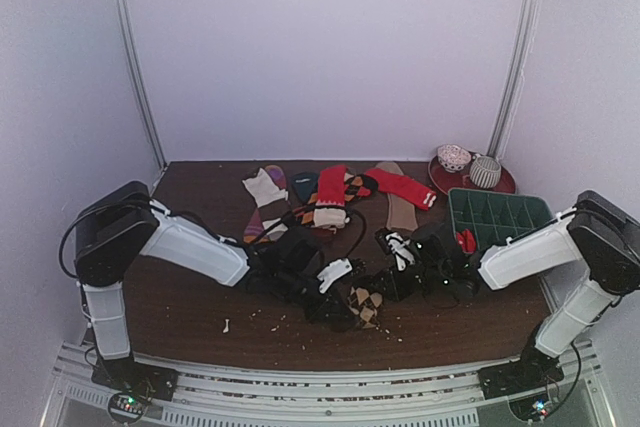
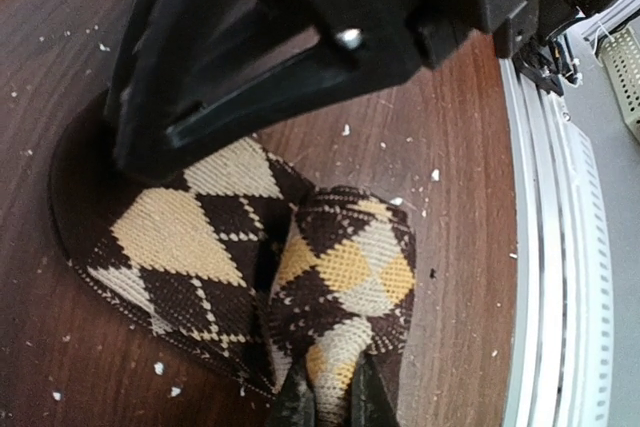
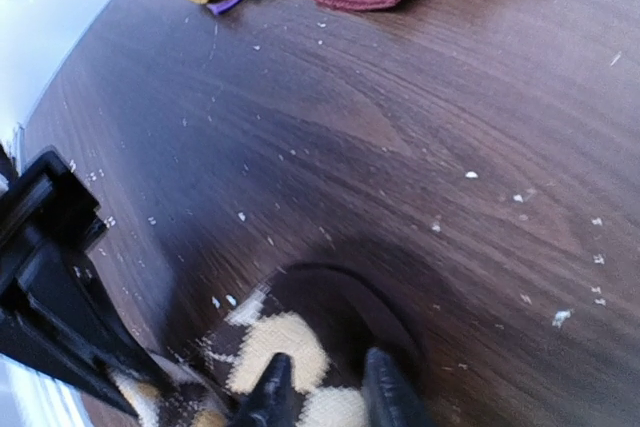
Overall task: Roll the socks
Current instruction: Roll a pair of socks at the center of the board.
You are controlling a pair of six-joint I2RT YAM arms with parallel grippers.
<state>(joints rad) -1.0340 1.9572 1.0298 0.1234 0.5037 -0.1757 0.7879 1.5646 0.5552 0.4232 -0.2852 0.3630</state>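
Observation:
The dark brown argyle sock (image 1: 364, 305) lies near the table's front edge, between both arms. In the left wrist view its flat part (image 2: 170, 237) lies on the wood, with a folded-up part (image 2: 345, 257) beside it. My left gripper (image 2: 330, 399) is shut on that fold. My right gripper (image 3: 330, 392) stands over the sock's rounded end (image 3: 285, 342). Its fingertips are apart, with flat cloth showing between them. The red sock (image 1: 332, 187) with the striped cuff lies in the pile at the back, away from both grippers.
Other socks (image 1: 268, 199) are spread across the back of the table. A green compartment tray (image 1: 495, 215) sits at the right, and behind it a red plate (image 1: 505, 184) holds sock balls. White lint dots the wood. The metal rail (image 2: 545, 247) runs close by the sock.

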